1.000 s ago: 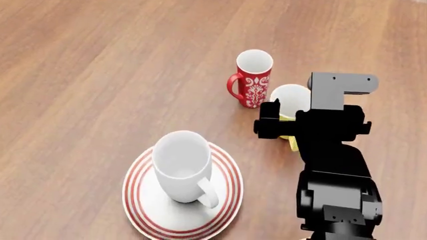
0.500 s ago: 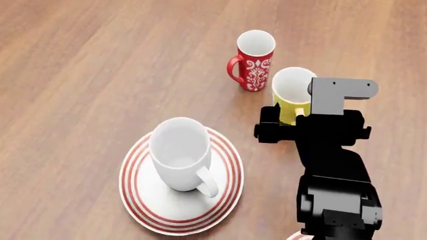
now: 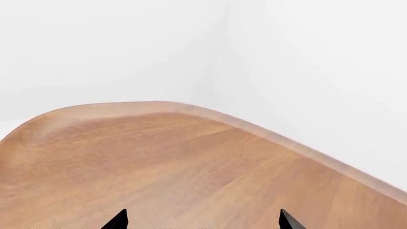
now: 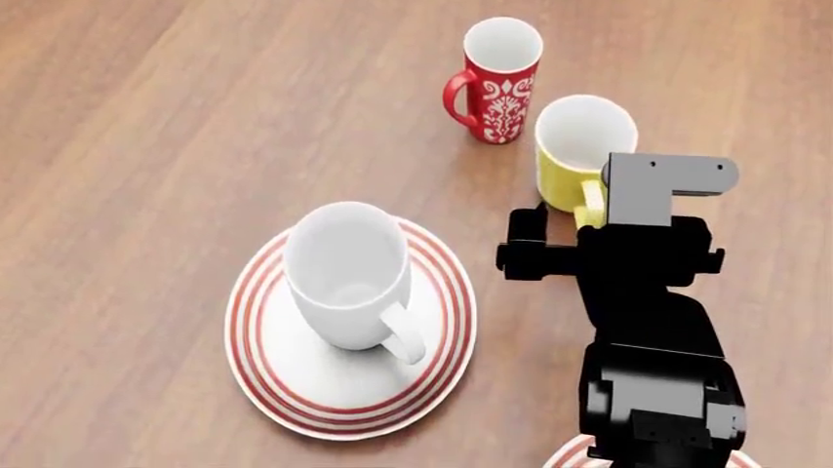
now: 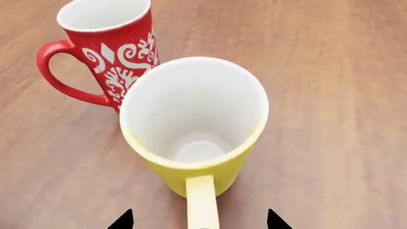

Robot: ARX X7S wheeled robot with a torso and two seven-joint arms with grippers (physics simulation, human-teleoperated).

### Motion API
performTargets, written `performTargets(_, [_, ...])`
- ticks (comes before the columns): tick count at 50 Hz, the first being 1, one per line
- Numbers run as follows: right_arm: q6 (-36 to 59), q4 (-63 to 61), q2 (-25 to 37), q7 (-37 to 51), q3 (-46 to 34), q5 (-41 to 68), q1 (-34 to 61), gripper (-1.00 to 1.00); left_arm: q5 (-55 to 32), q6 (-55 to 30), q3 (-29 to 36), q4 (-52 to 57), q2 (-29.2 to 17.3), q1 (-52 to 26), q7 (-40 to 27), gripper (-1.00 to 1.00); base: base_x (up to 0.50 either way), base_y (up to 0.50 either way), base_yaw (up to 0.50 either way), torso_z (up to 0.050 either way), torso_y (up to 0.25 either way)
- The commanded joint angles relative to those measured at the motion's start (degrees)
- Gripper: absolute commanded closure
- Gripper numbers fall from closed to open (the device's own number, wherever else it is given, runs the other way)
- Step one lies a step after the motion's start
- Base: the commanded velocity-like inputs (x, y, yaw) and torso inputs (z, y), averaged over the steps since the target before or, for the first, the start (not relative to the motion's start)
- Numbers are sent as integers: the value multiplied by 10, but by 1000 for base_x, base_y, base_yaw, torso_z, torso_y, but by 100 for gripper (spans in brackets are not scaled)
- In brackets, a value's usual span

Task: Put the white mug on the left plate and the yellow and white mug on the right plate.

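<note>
White mug [image 4: 349,275] sits upright on the left plate [image 4: 267,380], handle toward the robot. Yellow and white mug [image 4: 580,148] upright on the worktop [image 4: 170,127], just beside the red floral mug [image 4: 498,78], handle between the right gripper [image 5: 198,220] jaws, which are spread wide, empty. Right plate [image 4: 571,455] edge barely visible under the arm. Left gripper [image 3: 202,220] jaws apart over bare worktop, holding nothing.

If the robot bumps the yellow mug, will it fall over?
Probably it could tip: the yellow and white mug looks tall and narrow. It seems hard and glossy, so it may slip in the right gripper. It is empty, so likely light. The red mug stands close behind, so a push might knock them together.
</note>
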Motion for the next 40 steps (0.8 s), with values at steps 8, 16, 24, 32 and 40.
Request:
performTargets(8, [5, 0, 0, 1, -2, -1, -4, -100, -2, 2, 1, -1, -2, 0, -4, -100, 0, 0, 0, 0, -13])
performTargets(16, [2, 0, 1, -4, 1, 1, -7, 100, -5, 5, 1, -2, -1, 0, -3, -100, 0, 0, 0, 0, 0])
performTargets(24, [-14, 0, 3, -7, 2, 1, -4, 100, -8, 4, 1, 0, -4, 0, -5, -100, 0, 0, 0, 0, 0])
performTargets(32, [-104, 0, 6, 10, 6, 2, -7, 100, -11, 5, 0, -2, -5, 0, -6, -100, 0, 0, 0, 0, 0])
performTargets(40, [-251, -3, 12, 23, 8, 2, -25, 100, -10, 6, 1, -3, -7, 0, -5, -100, 0, 0, 0, 0, 0])
